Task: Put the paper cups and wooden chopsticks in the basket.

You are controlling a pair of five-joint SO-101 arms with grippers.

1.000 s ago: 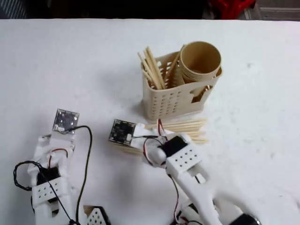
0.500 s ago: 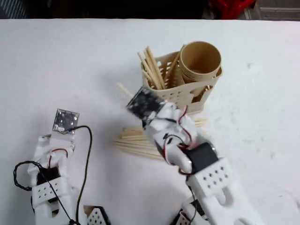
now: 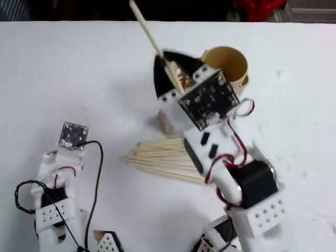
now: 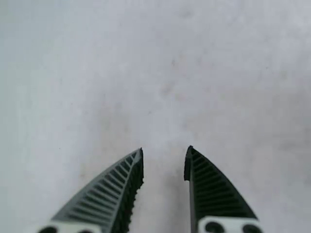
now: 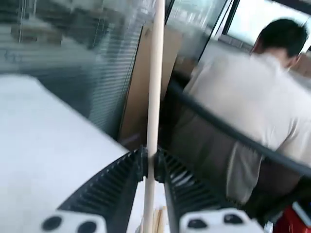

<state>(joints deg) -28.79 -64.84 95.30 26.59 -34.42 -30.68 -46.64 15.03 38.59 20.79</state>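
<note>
Over basket | right end effector risen, clamping chopstick | left end effector parted

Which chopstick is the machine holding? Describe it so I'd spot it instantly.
On the white table stands a cream basket with paper cups; the right gripper hangs just over it. Pinched in that gripper is one chopstick, slanting up past the table's far edge. Unlike the bundle lying flat near the basket, it is single and off the table.
</note>
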